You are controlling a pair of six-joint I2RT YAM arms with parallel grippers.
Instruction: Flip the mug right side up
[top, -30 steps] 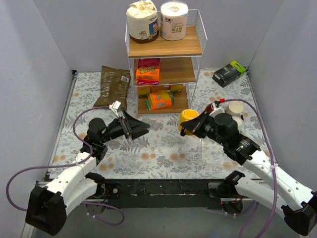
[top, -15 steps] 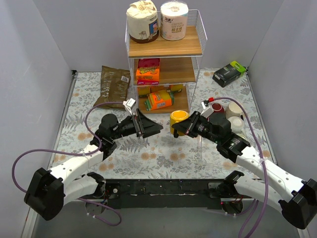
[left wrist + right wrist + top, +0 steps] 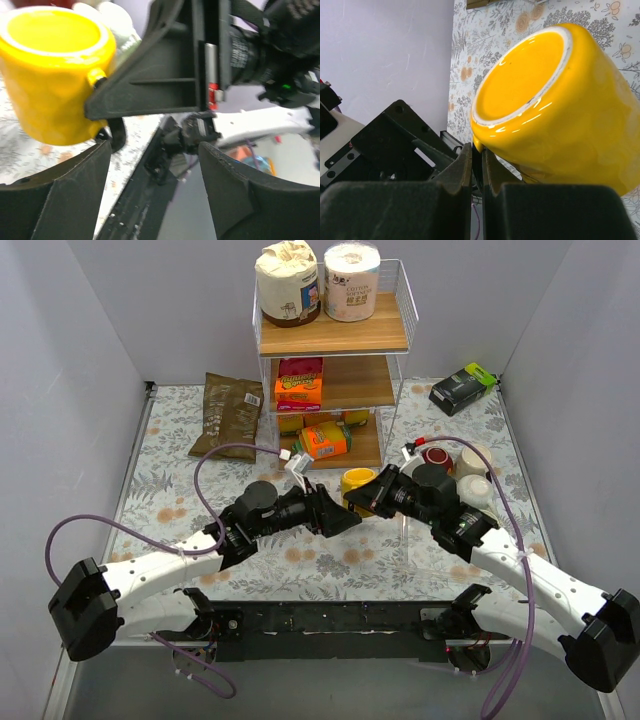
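Holds the left fingers [image 3: 55, 200] apart high over the floral-patterned desk [image 3: 330, 562], in front of the three-tier wooden shelf rack [image 3: 335, 335], just short of the glossy yellow ceramic mug [image 3: 357, 481]. Grips that mug's handle with the right fingers [image 3: 385, 210] clamped, tilted clear of the desk, flat base showing, nearer the rack.

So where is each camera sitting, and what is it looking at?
Top external: high behind the arms, looking down on the table, both arms and the yellow mug.
Left wrist: on the left arm, looking through its open left end effector at the mug and the right end effector holding it.
Right wrist: on the right arm, looking along that shut end effector at the mug's bottom.
All three show the mug.
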